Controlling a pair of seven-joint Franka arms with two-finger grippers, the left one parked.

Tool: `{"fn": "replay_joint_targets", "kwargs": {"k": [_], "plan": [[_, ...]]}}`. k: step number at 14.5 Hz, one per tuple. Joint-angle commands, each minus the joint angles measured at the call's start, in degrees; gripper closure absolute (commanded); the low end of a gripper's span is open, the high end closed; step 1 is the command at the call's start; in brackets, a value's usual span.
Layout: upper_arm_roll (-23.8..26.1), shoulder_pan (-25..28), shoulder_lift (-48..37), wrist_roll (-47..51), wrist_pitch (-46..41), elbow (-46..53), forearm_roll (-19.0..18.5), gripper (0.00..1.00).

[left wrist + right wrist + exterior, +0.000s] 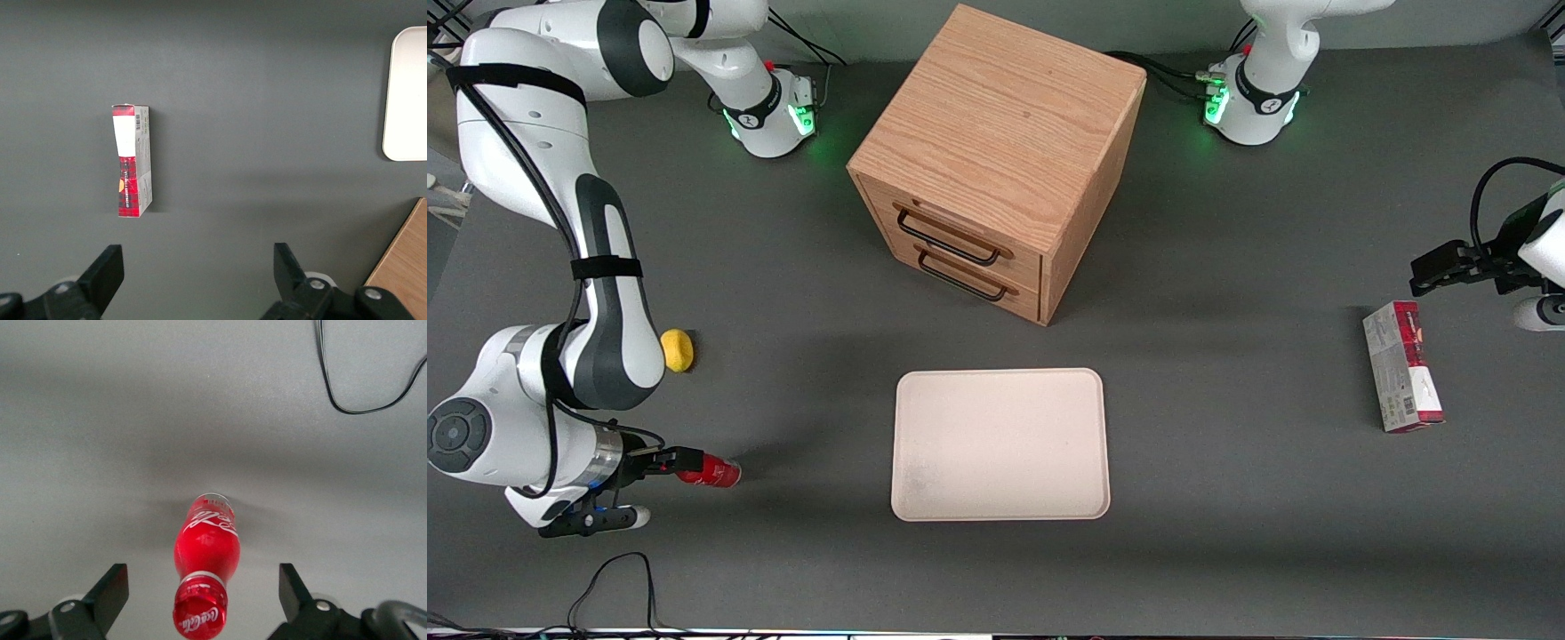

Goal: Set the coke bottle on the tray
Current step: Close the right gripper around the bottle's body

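The coke bottle (713,472) is small and all red. It stands upright on the dark table, toward the working arm's end, with its shiny cap (199,617) pointing at the wrist. My right gripper (687,461) is well above the table at the cap end. It is open, and its black fingers (112,588) stand wide apart on either side of the bottle's neck (202,579) without touching it. The cream-white tray (1000,444) lies flat near the middle of the table with nothing on it, well apart from the bottle. Two corners of the tray (407,93) show in the left wrist view.
A wooden two-drawer cabinet (996,160) stands farther from the front camera than the tray. A yellow lemon (677,350) lies beside the working arm. A red-and-grey carton (1402,378) lies toward the parked arm's end. A black cable (614,578) loops near the table's front edge.
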Motion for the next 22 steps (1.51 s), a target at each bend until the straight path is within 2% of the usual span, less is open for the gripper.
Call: {"fn": "replay_joint_targets", "kwargs": {"k": [1,3,4,5,7,8,10,11,15,19,22], "plan": [[-0.1,0.1,-2.2,-1.5,1.2,-3.0,1.0,0.00],[-0.1,0.1,-2.0,-1.5,1.2,-3.0,1.0,0.00],[-0.1,0.0,-1.9,-1.5,1.2,-3.0,1.0,0.10],[-0.1,0.0,-1.9,-1.5,1.2,-3.0,1.0,0.25],[-0.1,0.0,-1.9,-1.6,1.2,-3.0,1.0,0.62],[-0.1,0.0,-1.9,-1.6,1.2,-3.0,1.0,0.70],[-0.1,0.0,-1.9,-1.7,1.0,-3.0,0.9,0.97],[-0.1,0.0,-1.9,-1.7,1.0,-3.0,0.9,1.00],[0.1,-0.1,-2.5,-1.6,-0.6,-0.4,0.7,1.00],[0.6,0.0,-2.7,-1.6,-20.0,13.9,0.6,1.00],[0.5,0.0,-7.3,-2.2,-28.6,17.4,0.3,1.00]]}}
